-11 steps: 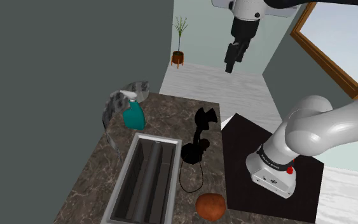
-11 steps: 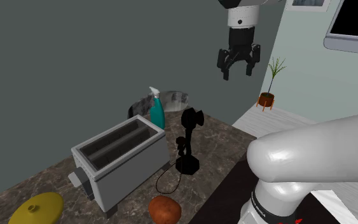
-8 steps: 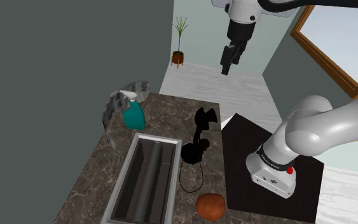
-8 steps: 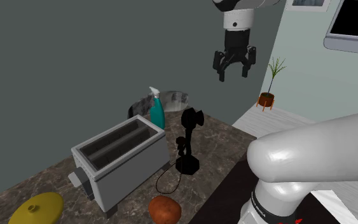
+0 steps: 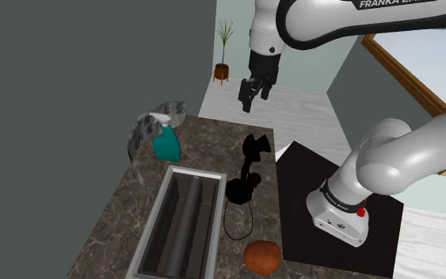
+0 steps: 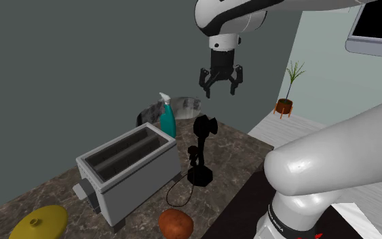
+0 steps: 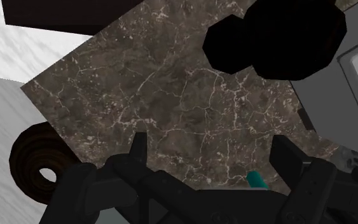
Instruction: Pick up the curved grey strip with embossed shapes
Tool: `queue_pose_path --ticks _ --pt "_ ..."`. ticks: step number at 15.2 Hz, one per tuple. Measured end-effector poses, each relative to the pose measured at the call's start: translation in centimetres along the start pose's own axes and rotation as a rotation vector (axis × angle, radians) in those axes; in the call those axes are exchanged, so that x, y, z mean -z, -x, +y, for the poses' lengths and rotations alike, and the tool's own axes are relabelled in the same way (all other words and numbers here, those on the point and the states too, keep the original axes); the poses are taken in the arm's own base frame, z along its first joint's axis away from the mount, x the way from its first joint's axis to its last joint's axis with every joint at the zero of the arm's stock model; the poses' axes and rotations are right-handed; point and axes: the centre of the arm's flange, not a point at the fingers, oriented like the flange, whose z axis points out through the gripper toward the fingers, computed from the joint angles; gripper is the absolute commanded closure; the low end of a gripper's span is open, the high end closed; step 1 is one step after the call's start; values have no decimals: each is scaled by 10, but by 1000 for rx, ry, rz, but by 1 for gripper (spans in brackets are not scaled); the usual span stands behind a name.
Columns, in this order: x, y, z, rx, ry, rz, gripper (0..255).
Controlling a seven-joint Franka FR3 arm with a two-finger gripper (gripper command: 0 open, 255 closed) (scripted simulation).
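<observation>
One counter (image 5: 130, 210) carries one toaster (image 5: 177, 230), one black telephone (image 5: 243, 190) beside it, and beyond it one curved grey strip (image 5: 142, 135) and one teal spray bottle (image 5: 165, 145). The end effector (image 5: 249, 101) is spread wide and empty. It has dropped lower, nearer the toaster's far end.

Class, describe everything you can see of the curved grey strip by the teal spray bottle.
The curved grey strip is mottled grey and white, bent into an arc. It stands far back on the counter, curving behind the teal spray bottle; contact between them is unclear. The open gripper hangs higher, apart from it.
</observation>
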Motion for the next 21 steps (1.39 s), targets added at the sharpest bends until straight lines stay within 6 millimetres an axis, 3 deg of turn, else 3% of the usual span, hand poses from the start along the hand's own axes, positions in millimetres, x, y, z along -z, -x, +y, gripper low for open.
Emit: queue_pose_path --ticks 5,21 --pt "-26 -25 -45 -59 -22 17 0" --pt "-106 -142 -186 -245 -94 67 0"
